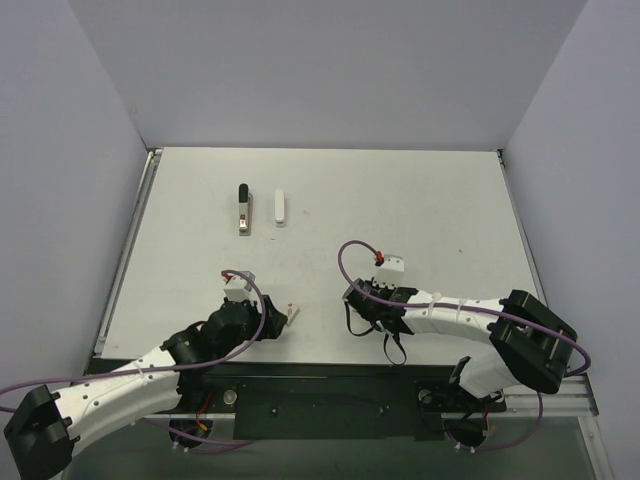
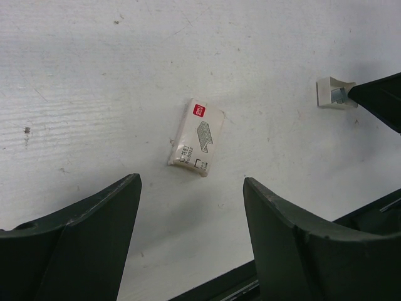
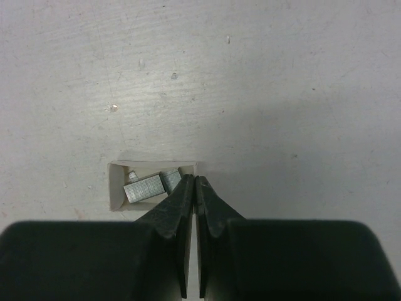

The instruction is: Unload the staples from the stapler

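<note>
Lying back left of centre on the table [image 1: 450, 200], the stapler [image 1: 243, 208] sits well apart from both hands, a narrow white piece [image 1: 281, 207] just beside it likely to crowd a grasp. Loose staples [image 3: 143, 188] lie in a small open tray [image 3: 114, 188], at whose rim the right hand [image 3: 195, 182] sits closed on the side wall, apparently a drop-off spot. The left hand [image 2: 191, 188] hovers wide open and empty, short of a staple box [image 2: 196, 138].

White table [image 1: 420, 200], scuffed; small white staple box [image 2: 197, 138], red label, lying flat, tilted, on it.
</note>
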You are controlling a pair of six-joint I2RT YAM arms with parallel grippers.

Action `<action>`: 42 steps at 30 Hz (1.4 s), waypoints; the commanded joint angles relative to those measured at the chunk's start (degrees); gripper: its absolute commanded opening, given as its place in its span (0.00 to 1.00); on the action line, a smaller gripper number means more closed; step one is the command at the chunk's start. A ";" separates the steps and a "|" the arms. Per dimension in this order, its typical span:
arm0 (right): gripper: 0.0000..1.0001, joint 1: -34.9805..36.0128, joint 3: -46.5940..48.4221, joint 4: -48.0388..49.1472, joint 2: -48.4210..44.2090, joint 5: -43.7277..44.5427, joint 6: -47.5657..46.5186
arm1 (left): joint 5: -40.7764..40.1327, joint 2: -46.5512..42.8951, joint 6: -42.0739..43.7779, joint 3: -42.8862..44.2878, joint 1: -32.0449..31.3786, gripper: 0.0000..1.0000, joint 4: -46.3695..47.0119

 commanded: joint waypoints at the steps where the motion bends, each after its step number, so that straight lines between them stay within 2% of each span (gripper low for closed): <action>1: 0.00 -0.22 1.60 -0.62 0.11 1.25 -0.73 | 0.64 0.87 -1.63 -0.39 -0.15 0.77 2.92; 8: 0.00 -0.22 1.78 2.01 0.02 -0.24 -4.51 | 1.26 1.84 -3.65 -2.14 -0.15 0.75 4.50; 11: 0.00 -0.14 2.48 2.37 0.72 -1.04 -5.57 | 1.35 2.54 -4.35 -2.76 -0.15 0.70 5.29; 16: 0.00 0.04 3.53 4.03 1.34 -2.09 -7.14 | 1.35 4.82 -4.79 -3.03 -0.15 0.43 5.47; 19: 0.00 0.21 4.41 5.53 2.22 -3.93 -8.46 | 1.09 6.75 -5.06 -3.03 -0.15 0.34 7.93; 23: 0.00 0.74 6.96 6.23 4.58 -5.08 -10.40 | 0.29 10.17 -5.06 -2.76 -0.15 0.15 9.95; 33: 0.00 1.18 10.39 6.94 8.20 -7.36 -11.98 | -0.94 20.02 -4.97 -1.01 0.02 0.09 14.52; 42: 0.00 1.80 13.03 9.04 11.71 -10.00 -16.28 | -2.16 23.98 -4.09 0.40 0.72 0.09 16.28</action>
